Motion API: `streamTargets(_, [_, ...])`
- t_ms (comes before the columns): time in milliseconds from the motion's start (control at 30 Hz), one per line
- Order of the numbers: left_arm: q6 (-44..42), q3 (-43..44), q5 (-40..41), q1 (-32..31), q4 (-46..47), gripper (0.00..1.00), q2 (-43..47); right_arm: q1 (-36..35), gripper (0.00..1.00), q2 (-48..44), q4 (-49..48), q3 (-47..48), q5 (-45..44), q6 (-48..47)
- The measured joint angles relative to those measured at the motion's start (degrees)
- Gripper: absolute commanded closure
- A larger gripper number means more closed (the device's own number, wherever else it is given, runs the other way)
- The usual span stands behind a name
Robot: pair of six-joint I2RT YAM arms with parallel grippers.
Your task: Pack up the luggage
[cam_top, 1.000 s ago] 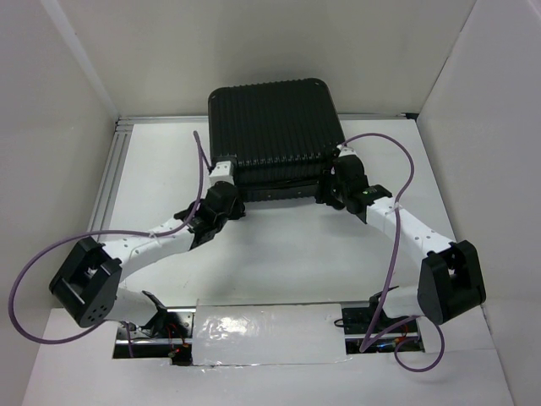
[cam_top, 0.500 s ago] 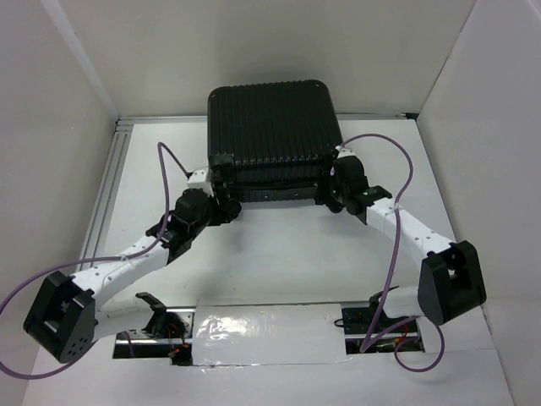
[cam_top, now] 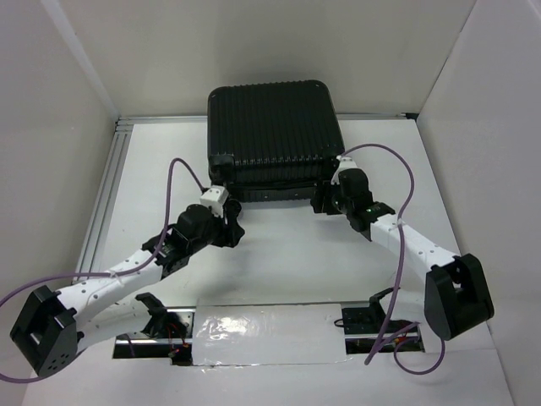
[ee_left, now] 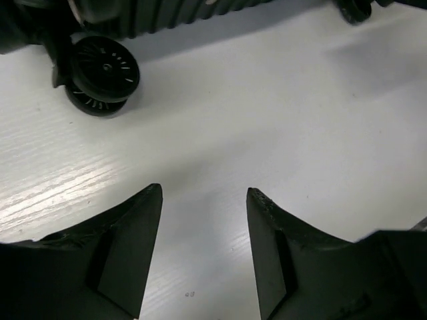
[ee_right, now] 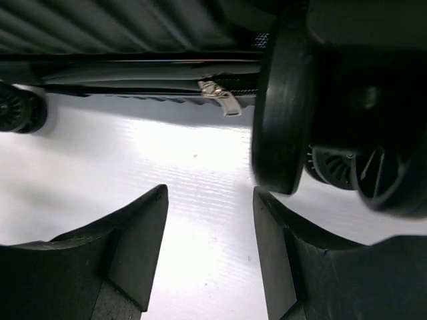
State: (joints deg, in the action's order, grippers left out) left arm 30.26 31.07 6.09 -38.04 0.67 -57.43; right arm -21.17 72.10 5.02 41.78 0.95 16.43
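Note:
The luggage, a closed black ribbed suitcase, lies flat at the back middle of the table. My left gripper hovers just in front of its left front corner, open and empty. In the left wrist view the left gripper spans bare table, with a luggage wheel ahead to the left. My right gripper sits at the right front corner. In the right wrist view the right gripper is open and empty. A luggage wheel stands just above its right finger, and a silver zipper pull hangs ahead.
White walls enclose the table on the left, back and right. An aluminium rail runs along the left side. Purple cables loop from both arms. A second wheel shows far left in the right wrist view.
My left gripper opened and drew back from the luggage's left front corner toward the near side. The right gripper widened slightly and backed off a little.

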Motion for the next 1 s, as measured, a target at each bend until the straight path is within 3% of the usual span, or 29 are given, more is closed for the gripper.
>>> streamTargets(133, [-1.68,1.92,0.61,-3.39,-2.36,0.36,-1.07,-0.24,0.41,-2.84,-1.18,-0.28,1.31,0.57])
streamTargets(400, [-2.25,19.56,8.5,-9.25,-9.55,0.34,-12.63,-4.52,0.41,-3.17,0.96,6.71,-1.57,2.91])
streamTargets(733, [3.19,37.13,19.63,-5.99,-18.91,0.37,-28.04,-4.96,0.41,3.65,6.27,15.74,-9.42,4.96])
streamTargets(1000, [3.48,38.82,23.8,-3.17,-24.74,0.39,-31.82,-4.96,0.42,7.87,9.51,15.76,-9.84,4.07])
